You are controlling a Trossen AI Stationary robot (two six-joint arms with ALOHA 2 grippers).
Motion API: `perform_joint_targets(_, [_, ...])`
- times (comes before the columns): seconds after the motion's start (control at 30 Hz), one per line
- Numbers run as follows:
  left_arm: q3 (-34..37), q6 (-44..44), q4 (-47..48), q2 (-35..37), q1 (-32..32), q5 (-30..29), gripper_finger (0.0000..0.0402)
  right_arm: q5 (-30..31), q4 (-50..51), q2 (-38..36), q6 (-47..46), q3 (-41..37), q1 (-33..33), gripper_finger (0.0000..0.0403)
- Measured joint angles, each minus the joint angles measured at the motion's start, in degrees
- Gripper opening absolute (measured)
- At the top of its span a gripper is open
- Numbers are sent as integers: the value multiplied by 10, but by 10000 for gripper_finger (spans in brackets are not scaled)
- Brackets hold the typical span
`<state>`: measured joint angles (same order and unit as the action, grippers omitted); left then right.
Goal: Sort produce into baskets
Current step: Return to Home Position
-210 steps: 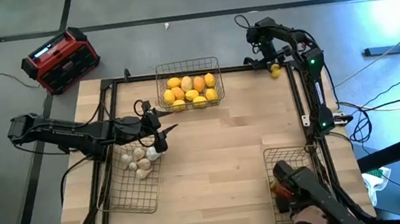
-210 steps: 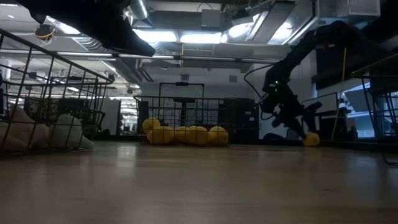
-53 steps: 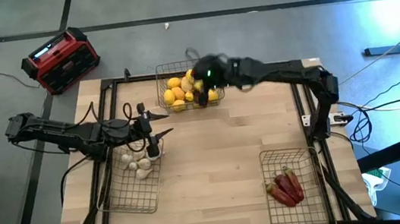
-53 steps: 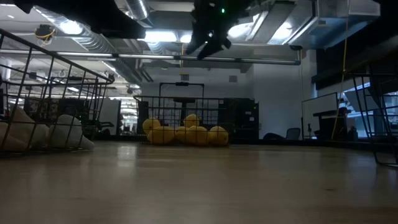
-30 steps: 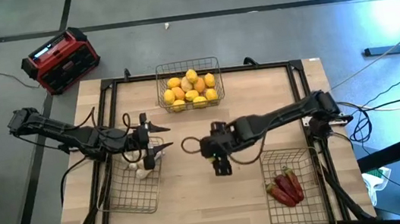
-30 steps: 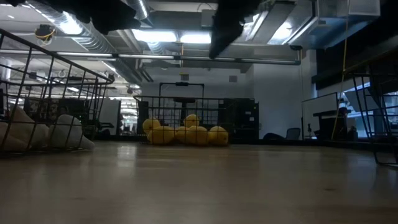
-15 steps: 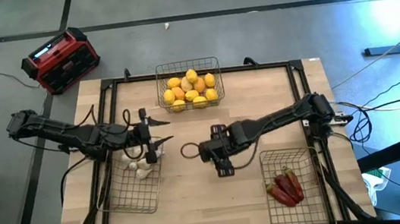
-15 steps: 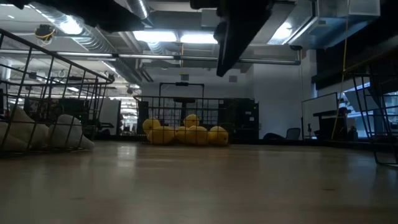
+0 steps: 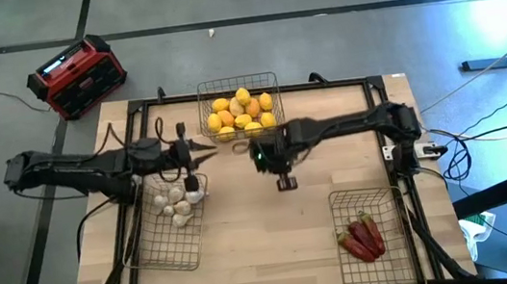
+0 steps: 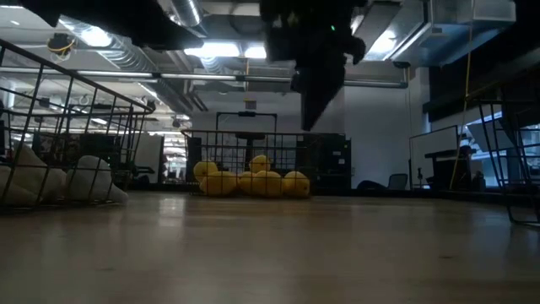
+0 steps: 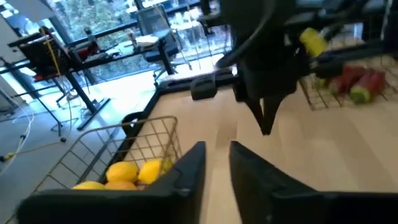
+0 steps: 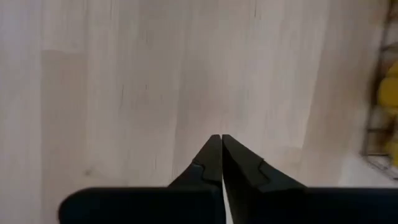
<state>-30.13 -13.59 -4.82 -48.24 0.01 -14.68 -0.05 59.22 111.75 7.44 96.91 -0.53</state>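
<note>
table [image 9: 272, 217] (pale wood) | on it: far basket [image 9: 235, 80], left basket [image 9: 168, 248], right basket [image 9: 384, 207], seemingly flat

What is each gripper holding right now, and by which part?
Nothing. The right gripper is shut and empty above bare tabletop; the left gripper is slightly open with nothing in it.

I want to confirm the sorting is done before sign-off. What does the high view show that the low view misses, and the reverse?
Only the high view shows the chilies in the right basket, the red-and-black box off the table, and the left gripper placed just past the garlic basket. Only the low view shows the room behind, with its ceiling lights. Both show the lemons heaped in the far basket, the garlic in its basket, and the right gripper hanging above bare table.
</note>
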Motion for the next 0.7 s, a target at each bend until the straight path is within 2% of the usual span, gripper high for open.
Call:
perform_joint_targets(0.07, [0,3,-1,10,33,32,44,-36,-4,-13,14,-18,26,10])
perform_joint_targets(0.2, [0,34,9,42,90,88,5,-55,-34,-64,14,-59,65,23])
perform_joint_targets(0.43, [0,81,79,103,153,182,8,-71,-147,-208,-23,-171,105,5])
perform_joint_targets(0.7, [45,104,81,174,159,190,7,-57,-241,-398,-91,-338,106,14])
